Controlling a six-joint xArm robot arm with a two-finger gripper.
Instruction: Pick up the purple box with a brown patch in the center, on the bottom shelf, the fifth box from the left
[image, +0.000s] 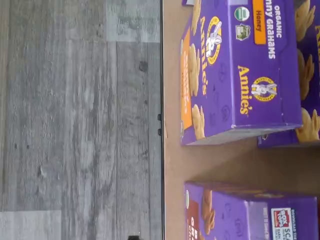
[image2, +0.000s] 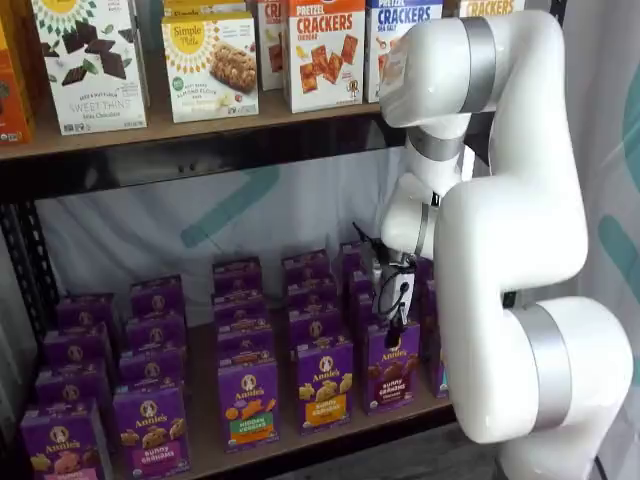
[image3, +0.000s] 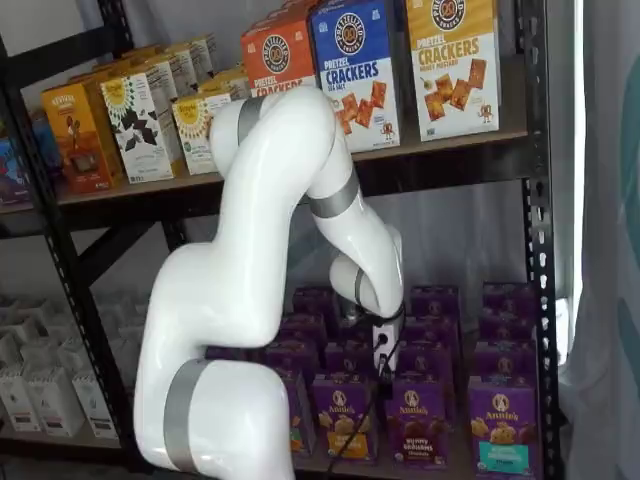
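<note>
The tool hung just above the purple box on the bottom shelf, apparently spread wide, though its fingers were poorly seen.

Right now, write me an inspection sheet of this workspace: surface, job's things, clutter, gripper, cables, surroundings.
Surface: the bottom shelf, a brown wooden board in a dark metal frame, carries rows of small purple cartons.
Job's things: the purple box with the dark brown snack picture stands upright in the front row, not held.
Clutter: neighbouring purple cartons with orange and tan snacks stand close on both sides.
Gripper: the gripper hangs just above the purple box; the fingers are too small and dark to judge.
Cables: a black cable loops beside the gripper.
Surroundings: cracker boxes on the higher board; grey wood-look floor in the wrist view.
</note>
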